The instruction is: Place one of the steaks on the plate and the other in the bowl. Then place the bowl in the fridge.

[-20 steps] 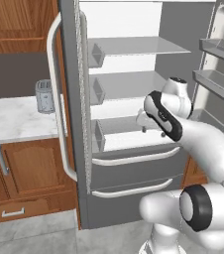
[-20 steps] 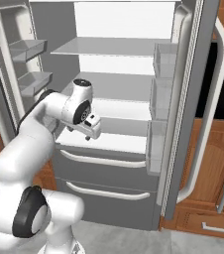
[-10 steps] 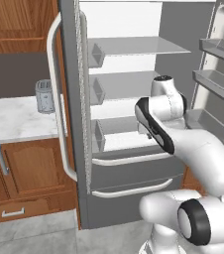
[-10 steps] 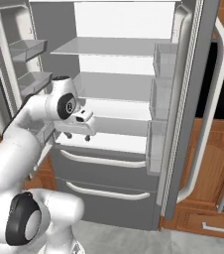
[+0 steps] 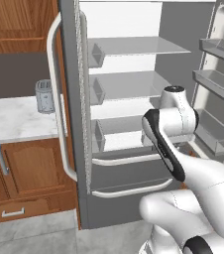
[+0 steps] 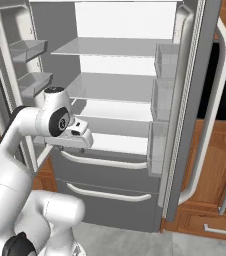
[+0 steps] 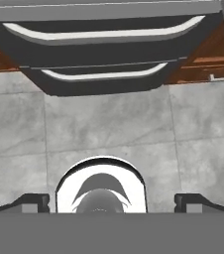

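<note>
The fridge (image 5: 134, 94) stands with both doors swung open, and its grey shelves (image 6: 115, 90) are bare where I can see them. The steaks, the plate and the bowl are out of view. My gripper (image 6: 79, 139) hangs in front of the lowest shelf, just above the drawers, pointing down. In the hand view my gripper (image 7: 112, 202) is open, its dark fingertips (image 7: 34, 201) far apart with nothing between them. That view looks down at the grey tiled floor, with the fridge's two drawer fronts (image 7: 104, 34) along the top.
A metal toaster (image 5: 44, 96) sits on the marble counter (image 5: 15, 119) left of the fridge, above wooden cabinets (image 5: 20, 168). The open doors (image 5: 67, 114) (image 6: 195, 100) carry bins and long pale handles. More wooden cabinets (image 6: 220, 195) stand on the right.
The arm has folded back out of the fridge, and the hand has dropped a little and turned toward the floor. The jaws have stayed wide apart.
</note>
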